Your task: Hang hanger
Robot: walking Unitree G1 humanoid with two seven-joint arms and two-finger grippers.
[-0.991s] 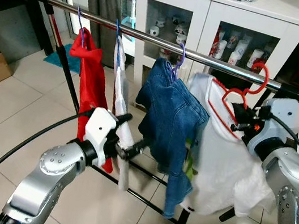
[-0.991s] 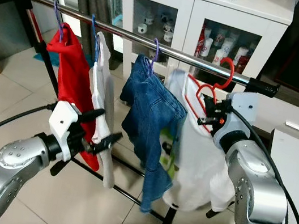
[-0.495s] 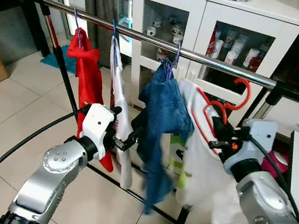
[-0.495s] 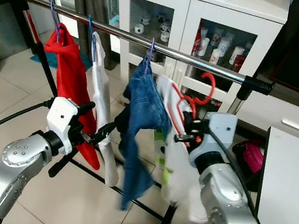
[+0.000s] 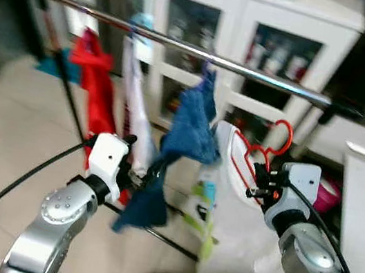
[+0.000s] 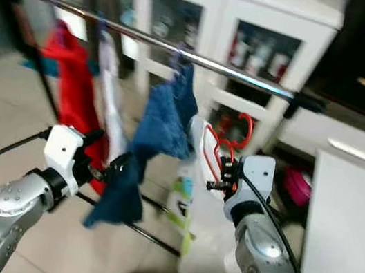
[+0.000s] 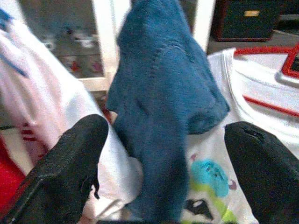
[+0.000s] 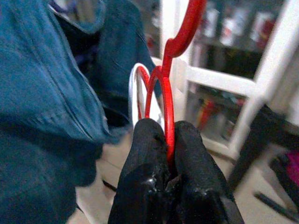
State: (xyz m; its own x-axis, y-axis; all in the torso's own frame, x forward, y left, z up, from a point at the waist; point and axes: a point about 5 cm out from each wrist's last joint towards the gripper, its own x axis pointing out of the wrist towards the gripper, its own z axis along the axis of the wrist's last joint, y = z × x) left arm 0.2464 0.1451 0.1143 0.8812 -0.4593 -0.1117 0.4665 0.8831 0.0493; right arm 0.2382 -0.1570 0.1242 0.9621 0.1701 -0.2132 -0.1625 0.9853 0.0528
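Across the top of your view the rail [image 5: 184, 44] runs from upper left down to its black end cap on the right, and the hanger [image 5: 263, 157] now sits under it. Clothes already hang along the rail: a red garment [image 5: 93, 83] farthest left, a pale one [image 5: 132, 100] next, then the jeans [image 5: 187, 127] near the middle. The head views are blurred, so read fine detail from the wrist views.

The white shirt [image 5: 234, 243] hangs from the red hanger, below the rail and toward its right end, just beside the jeans. Your right pincer [image 8: 168, 154] has the hanger: its two fingers are closed tight on the red wire at the neck, just under the hook [image 5: 282, 134]. The hook stands up from the pincer and curls over at the top, well below the rail and nearer you than it. So the rail lies up and away from the hook, and the free stretch of bar between the jeans and the end cap looks like the place it came off. I judge the hook has just come off the bar, and you are carrying the shirt away from the rail, toward the white table.

Your left pincer [image 7: 163, 154] points at the jeans with its fingers spread wide and nothing between them. The right arm is the nearer one to the free stretch of rail.
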